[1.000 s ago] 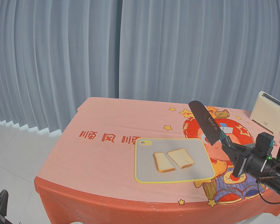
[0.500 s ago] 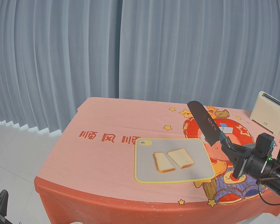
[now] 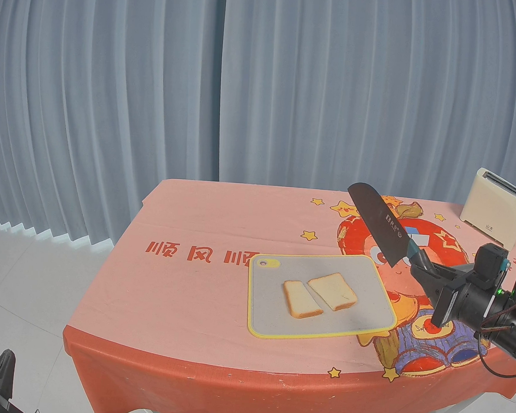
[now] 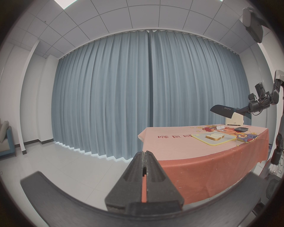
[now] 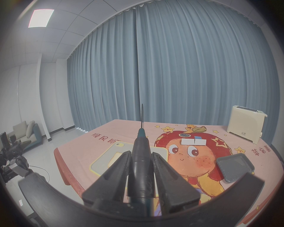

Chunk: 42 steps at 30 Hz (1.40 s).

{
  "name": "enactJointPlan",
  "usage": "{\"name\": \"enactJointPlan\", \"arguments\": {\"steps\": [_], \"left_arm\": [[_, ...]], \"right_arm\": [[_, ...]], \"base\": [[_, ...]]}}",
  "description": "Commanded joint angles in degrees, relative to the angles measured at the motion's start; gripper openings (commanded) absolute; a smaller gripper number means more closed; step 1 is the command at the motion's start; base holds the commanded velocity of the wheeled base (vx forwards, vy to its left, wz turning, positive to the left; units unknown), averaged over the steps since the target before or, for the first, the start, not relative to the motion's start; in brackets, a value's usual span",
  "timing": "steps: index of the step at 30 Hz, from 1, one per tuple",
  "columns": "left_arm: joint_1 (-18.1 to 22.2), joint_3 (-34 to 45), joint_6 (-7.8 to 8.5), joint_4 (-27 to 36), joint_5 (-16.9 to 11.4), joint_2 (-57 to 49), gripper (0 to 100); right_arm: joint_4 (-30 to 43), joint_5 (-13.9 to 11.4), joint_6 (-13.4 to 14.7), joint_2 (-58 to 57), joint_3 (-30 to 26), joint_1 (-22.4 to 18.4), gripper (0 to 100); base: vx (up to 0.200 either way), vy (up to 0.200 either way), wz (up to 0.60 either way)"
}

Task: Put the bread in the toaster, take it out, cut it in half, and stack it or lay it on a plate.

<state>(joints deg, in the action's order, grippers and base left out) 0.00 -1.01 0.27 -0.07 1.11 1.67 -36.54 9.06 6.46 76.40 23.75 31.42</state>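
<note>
Honestly, with the right end effector (image 3: 428,273) clamping the knife (image 3: 380,223), we're aiming to lay it flat on the tabletop (image 3: 205,294), clear of the bread halves (image 3: 301,299).

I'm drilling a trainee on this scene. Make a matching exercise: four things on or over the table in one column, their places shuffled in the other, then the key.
Things
1. knife
2. bread halves
3. toaster
4. grey tray

Places
A. side by side on the cutting board
B. standing at the far right corner of the table
C. clamped in the right pincer, blade raised in the air
D. flat on the table, nearer the robot than the toaster

Pairs: 1-C, 2-A, 3-B, 4-D
</note>
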Motion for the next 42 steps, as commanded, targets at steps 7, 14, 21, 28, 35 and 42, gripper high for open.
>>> {"name": "enactJointPlan", "arguments": {"steps": [7,14,21,28,35,42], "left_arm": [[0.0,1.01,0.0,-0.01,0.03,0.09,0],[0.0,1.01,0.0,-0.01,0.03,0.09,0],[0.0,1.01,0.0,-0.01,0.03,0.09,0],[0.0,1.01,0.0,-0.01,0.03,0.09,0],[0.0,1.01,0.0,-0.01,0.03,0.09,0],[0.0,1.01,0.0,-0.01,0.03,0.09,0]], "right_arm": [[-0.03,0.0,0.04,-0.2,0.07,-0.92,0],[-0.03,0.0,-0.04,0.24,0.51,-2.67,0],[0.06,0.0,-0.04,0.07,0.86,-4.17,0],[0.06,0.0,-0.48,0.33,0.95,-5.84,0],[0.06,-0.62,-1.63,0.33,1.04,-7.51,0],[0.06,-0.88,-1.54,0.59,1.39,-9.27,0]], "base": [[0.0,0.0,0.0],[0.0,0.0,0.0],[0.0,0.0,0.0],[0.0,0.0,0.0],[0.0,0.0,0.0],[0.0,0.0,0.0]]}}
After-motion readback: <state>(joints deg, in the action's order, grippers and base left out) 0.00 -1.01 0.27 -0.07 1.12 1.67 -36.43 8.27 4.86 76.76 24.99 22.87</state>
